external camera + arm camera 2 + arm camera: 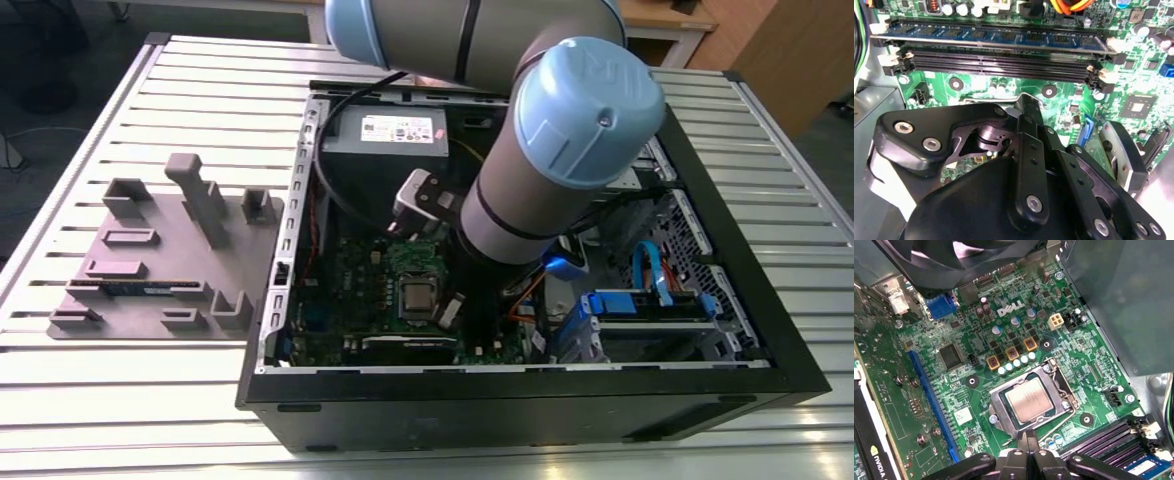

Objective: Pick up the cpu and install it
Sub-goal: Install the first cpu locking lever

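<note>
— Cpu [1029,400]: where does it sit?
— Flat in the dark metal-framed socket [999,405] of the green motherboard [1089,352], silver top up, seen in the first wrist view. The frame surrounds it on all sides and a thin wire lever [1066,392] runs along one edge of the socket.

— And the gripper?
— Gripper [1028,439] hangs just above the socket's edge, near the cpu but not touching it. Its slim black fingertips sit pressed close together with nothing between them. In the second wrist view the black linkages of the gripper [1026,107] fill the foreground, the fingers [1030,145] drawn together.

— What lies around the socket?
— A row of small capacitors [1014,362] just beside it, a white connector [1056,321] further off, a long blue slot [934,405] along the board, and black memory slots [999,61] with a blue memory stick [994,36] near the gripper.

— And the wider scene?
— In the exterior view the arm [561,170] reaches down into an open black computer case [534,400] lying on a ribbed metal table [80,200]. A grey fixture tray [160,250] rests on the table toward the exterior view's left, apart from the case.
</note>
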Controlling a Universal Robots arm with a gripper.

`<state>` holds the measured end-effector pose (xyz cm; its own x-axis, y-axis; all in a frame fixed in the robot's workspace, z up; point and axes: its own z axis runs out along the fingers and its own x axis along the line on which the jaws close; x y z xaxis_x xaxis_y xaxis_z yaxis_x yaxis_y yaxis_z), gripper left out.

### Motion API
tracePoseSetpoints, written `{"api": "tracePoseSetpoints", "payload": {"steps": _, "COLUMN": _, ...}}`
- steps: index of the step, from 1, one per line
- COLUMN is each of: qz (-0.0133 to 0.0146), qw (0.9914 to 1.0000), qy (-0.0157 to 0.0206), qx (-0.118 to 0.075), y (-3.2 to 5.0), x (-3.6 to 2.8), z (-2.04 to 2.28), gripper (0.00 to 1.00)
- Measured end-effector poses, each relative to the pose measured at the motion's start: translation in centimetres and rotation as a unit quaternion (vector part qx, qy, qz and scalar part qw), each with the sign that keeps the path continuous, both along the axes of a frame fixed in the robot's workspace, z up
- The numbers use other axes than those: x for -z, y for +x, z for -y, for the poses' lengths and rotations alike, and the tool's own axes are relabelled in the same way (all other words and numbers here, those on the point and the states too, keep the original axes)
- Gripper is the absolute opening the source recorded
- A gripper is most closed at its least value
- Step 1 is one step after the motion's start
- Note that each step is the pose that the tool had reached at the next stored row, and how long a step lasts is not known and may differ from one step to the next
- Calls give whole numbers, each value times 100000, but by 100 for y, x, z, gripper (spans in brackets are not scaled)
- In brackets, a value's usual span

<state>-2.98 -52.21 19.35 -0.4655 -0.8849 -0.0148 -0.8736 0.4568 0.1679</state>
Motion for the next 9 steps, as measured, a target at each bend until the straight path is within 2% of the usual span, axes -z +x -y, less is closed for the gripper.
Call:
{"api": "tracePoseSetpoints", "payload": {"steps": 3, "qz": -22, "qw": 100000, "qy": 4, "qx": -4, "y": 21, "x": 16, "z": 18, "gripper": 11}}
{"api": "tracePoseSetpoints", "payload": {"steps": 9, "qz": -23, "qw": 100000, "qy": 24, "qx": -3, "y": 23, "x": 29, "z": 20, "gripper": 11}}
